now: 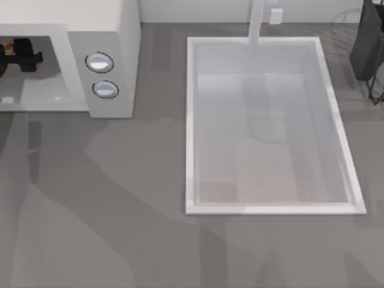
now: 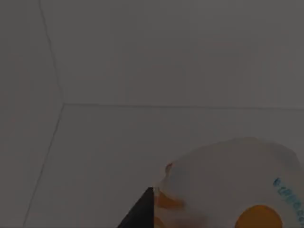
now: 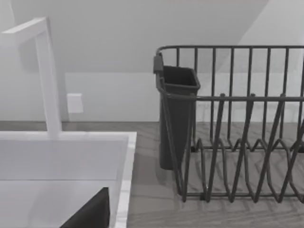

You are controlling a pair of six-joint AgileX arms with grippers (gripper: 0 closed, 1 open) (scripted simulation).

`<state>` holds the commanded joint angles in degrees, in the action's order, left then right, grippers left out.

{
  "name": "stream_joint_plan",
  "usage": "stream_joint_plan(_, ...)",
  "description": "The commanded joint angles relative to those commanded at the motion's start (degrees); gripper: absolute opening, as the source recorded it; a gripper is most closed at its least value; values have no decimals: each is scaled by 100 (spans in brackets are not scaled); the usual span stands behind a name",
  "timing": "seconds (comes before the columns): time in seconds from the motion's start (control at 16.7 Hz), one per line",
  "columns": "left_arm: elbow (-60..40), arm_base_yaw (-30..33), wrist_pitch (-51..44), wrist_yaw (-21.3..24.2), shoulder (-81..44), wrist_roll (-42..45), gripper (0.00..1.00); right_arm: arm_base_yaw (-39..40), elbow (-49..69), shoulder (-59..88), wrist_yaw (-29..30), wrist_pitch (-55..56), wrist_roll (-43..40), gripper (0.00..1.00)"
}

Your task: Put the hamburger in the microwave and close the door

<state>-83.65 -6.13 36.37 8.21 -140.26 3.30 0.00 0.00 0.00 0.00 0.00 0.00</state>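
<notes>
Our left claw [image 1: 21,57] is inside the microwave [image 1: 117,36] cavity at the desk's [image 1: 120,198] far left, seen as a dark shape in the top view. We cannot tell how far it is open or whether it grips anything. In the left wrist view the burger [image 2: 228,190] sits low against the grey cavity floor, pale and washed out with orange patches, right by a dark claw finger [image 2: 140,213]; contact unclear. The panel's two knobs [image 1: 99,62] face us, right of the cavity. Sink [image 1: 198,120] is mid-desk, faucet [image 1: 258,21] at its far rim. Our right arm is parked at far right over the sink's corner, facing the dish rack [image 3: 237,142] and its dark cup [image 3: 176,118].
</notes>
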Motion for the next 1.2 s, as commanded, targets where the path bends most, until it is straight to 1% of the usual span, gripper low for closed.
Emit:
stream_joint_plan(0.12,0,0,0,0,0,0,98,0,0,0,0,0,0,100)
stream_joint_plan(0.18,0,0,0,0,0,0,100,0,0,0,0,0,0,100)
stream_joint_plan(0.6,0,0,0,0,0,0,100,0,0,0,0,0,0,100)
stream_joint_plan(0.66,872,-228,230,37,684,13,100,0,0,0,0,0,0,100)
stream_joint_plan(0.78,947,-246,278,47,743,18,100,0,0,0,0,0,0,100)
stream_joint_plan(0.9,1257,-307,450,91,944,40,100,0,0,0,0,0,0,100)
stream_joint_plan(1.02,1797,-396,714,173,1226,74,100,0,0,0,0,0,0,100)
stream_joint_plan(1.2,2984,-568,1228,341,1784,132,100,0,0,0,0,0,0,100)
